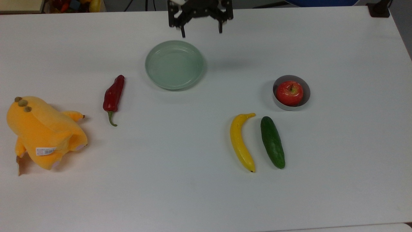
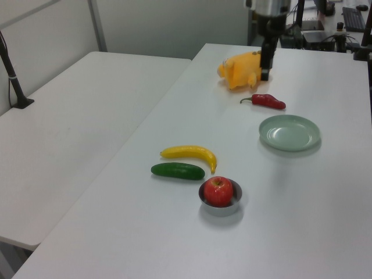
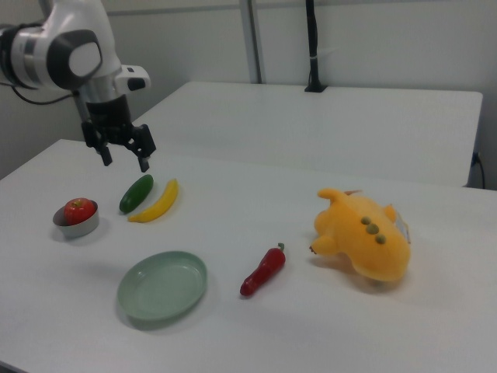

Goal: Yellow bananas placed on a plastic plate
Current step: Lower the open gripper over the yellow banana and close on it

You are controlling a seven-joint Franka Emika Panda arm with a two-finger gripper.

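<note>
Top view: pincer [image 1: 201, 31] hangs over the far counter [image 1: 206, 193] edge just past the plastic plate [image 1: 174, 64], fingers spread wide, nothing between them. Right view puts the pincer [image 3: 123, 158] up in the air, well off the surface, pointing down; reads as a ready pose ahead of the reach. The yellow bananas [image 1: 241, 141], a single fruit, lies flat on the counter, well apart from the plate, stem end toward the small grey bowl [image 1: 291, 92] with the apple [image 1: 289, 93]. Cucumber [image 1: 272, 142] lies just beside it, roughly parallel, with a narrow gap, so a grasp across the banana's middle has little room on that side. Plate is bare. Red pepper [image 1: 114, 95] and plush toy [image 1: 42, 132] are on the top view's left, clear of the likely path. Task not started, I'd say.
</note>
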